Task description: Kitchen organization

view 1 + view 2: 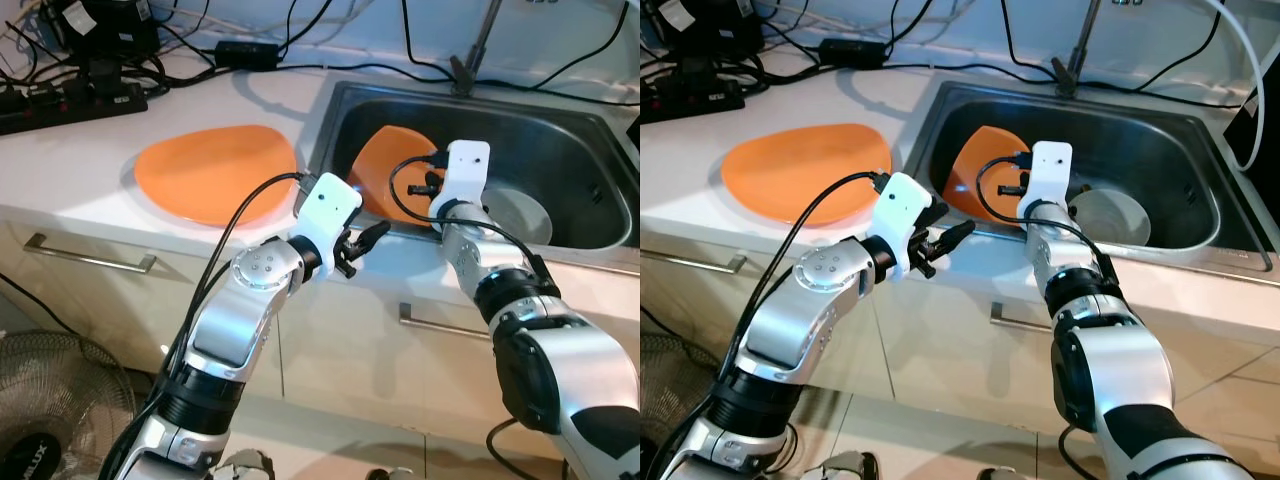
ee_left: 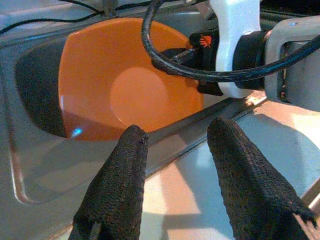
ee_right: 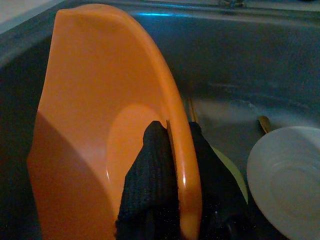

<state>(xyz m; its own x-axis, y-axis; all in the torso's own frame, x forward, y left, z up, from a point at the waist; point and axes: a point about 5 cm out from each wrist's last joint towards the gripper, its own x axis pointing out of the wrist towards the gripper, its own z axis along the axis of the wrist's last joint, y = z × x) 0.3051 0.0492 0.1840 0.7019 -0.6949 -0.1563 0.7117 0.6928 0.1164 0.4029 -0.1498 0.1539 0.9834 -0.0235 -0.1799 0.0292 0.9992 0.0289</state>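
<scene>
An orange plate (image 3: 100, 125) stands tilted on edge against the left wall of the steel sink (image 1: 560, 130). My right gripper (image 3: 177, 132) is shut on that plate's rim, one finger on each face. A second orange plate (image 1: 215, 172) lies flat on the white counter to the left of the sink. My left gripper (image 1: 372, 235) is open and holds nothing. It hovers at the sink's front left rim, its fingers (image 2: 125, 175) pointing toward the held plate (image 2: 125, 90).
A white bowl (image 1: 520, 215) sits in the sink to the right of the held plate, with thin utensil handles (image 3: 263, 123) beside it. The faucet (image 1: 470, 50) rises behind the sink. A power strip (image 1: 70, 105) and cables lie at the counter's back left. A fan (image 1: 50, 400) stands on the floor.
</scene>
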